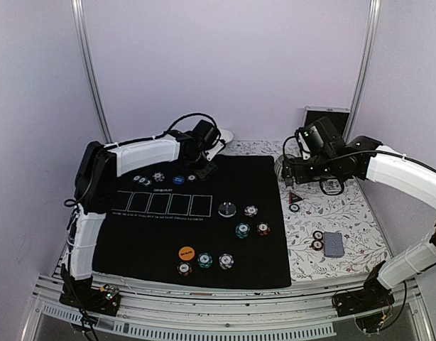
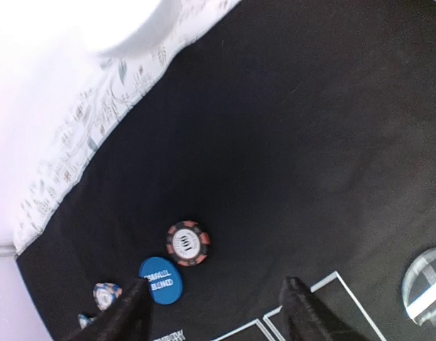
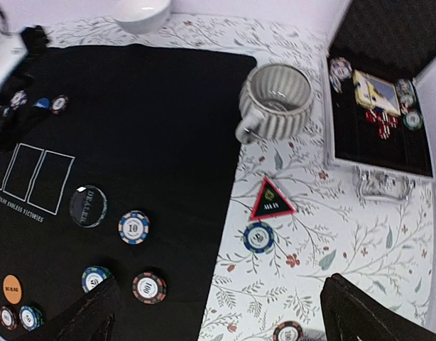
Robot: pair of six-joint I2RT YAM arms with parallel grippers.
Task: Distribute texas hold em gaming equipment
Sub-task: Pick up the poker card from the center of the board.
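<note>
Left gripper [image 2: 214, 285] jaws stood partly apart, empty, over black mat [image 2: 296, 142] near its far edge, right gripper [image 3: 221, 284] jaws wide, red triangular marker [image 3: 272, 199] lay just right of mat, apex pointed toward desk's [image 1: 349, 213] far edge.

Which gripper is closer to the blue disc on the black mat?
Left. The left gripper hovers right beside the blue disc; the right gripper hangs beyond the mat's right edge, near the mug.
</note>
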